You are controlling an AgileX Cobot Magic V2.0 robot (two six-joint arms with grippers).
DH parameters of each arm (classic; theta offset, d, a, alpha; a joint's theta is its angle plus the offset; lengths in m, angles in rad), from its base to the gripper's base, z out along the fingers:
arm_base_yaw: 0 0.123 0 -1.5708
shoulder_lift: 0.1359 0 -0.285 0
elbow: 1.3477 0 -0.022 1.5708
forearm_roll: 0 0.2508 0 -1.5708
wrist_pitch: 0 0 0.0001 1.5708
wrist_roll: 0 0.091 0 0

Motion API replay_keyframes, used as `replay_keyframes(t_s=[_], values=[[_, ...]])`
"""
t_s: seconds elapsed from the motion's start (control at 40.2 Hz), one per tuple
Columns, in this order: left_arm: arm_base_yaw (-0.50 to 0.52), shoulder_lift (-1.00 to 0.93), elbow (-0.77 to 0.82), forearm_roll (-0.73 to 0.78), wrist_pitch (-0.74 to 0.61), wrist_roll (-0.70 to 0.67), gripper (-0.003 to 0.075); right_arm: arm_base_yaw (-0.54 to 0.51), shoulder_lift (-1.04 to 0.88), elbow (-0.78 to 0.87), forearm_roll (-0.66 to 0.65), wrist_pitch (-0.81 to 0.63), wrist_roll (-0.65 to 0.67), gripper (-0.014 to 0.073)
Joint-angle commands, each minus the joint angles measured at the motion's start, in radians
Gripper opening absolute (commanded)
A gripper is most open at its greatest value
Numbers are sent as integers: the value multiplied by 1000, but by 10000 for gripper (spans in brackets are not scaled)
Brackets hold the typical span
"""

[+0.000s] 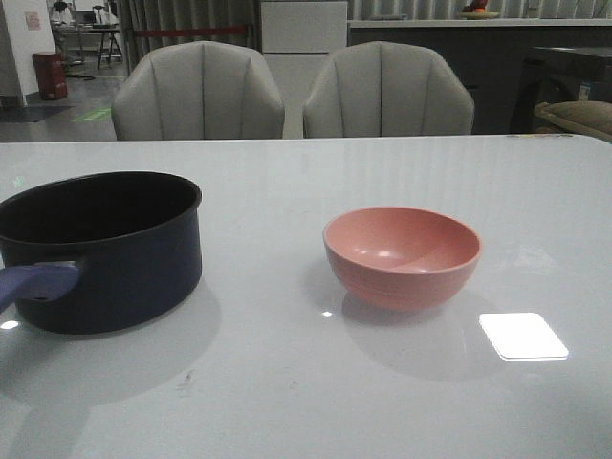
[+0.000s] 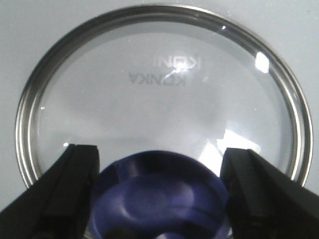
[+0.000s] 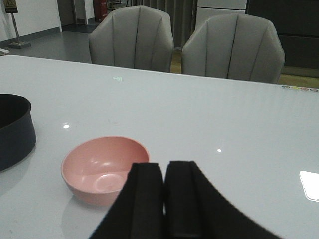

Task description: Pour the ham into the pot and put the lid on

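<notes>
The pot (image 1: 100, 251) stands on the table (image 1: 287, 402) toward the robot's left, mouth up. Its inside is too dark to show any contents, so whether the ham is in it cannot be told. Its handle (image 1: 33, 284) runs toward the camera and to the left, and its far end is cut off by the edge of the front view. In the right wrist view only a piece of the pot's wall shows, cut by the frame.

The bowl (image 1: 403, 255) sits upright to the right of the pot, well apart from it, with only smooth pink inside. In the right wrist view it lies just ahead of the right claw (image 3: 163, 199) and to one side of its tips. That claw's two fingers (image 3: 144, 199) are close together with nothing between them.

The lid (image 2: 164, 89) shows only in the left wrist view, lying flat on the table, knob up, directly under the left claw (image 2: 159, 184). The lid's near rim is hidden behind the fingers and knob. The left fingers (image 2: 65, 189) stand wide apart on either side of the knob (image 2: 159, 194), close to it; whether they touch it cannot be made out. Neither arm appears in the front view, nor does the lid.

Two chairs (image 1: 198, 93) stand behind the table.
</notes>
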State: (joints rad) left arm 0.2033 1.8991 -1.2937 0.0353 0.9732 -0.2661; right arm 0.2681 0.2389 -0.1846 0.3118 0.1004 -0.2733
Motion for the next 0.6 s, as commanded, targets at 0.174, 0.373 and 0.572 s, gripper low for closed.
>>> replay_keyframes(t_s=[0.174, 0.373, 0.572], values=[[3, -93, -29, 3, -8, 25, 300, 1, 7, -27, 6, -82, -11, 150], [3, -115, -78, -23, 14, 49, 300, 1, 7, -27, 6, -82, -11, 150], [-9, -160, -174, -92, 42, 121, 300, 1, 7, -27, 6, -82, -11, 150]])
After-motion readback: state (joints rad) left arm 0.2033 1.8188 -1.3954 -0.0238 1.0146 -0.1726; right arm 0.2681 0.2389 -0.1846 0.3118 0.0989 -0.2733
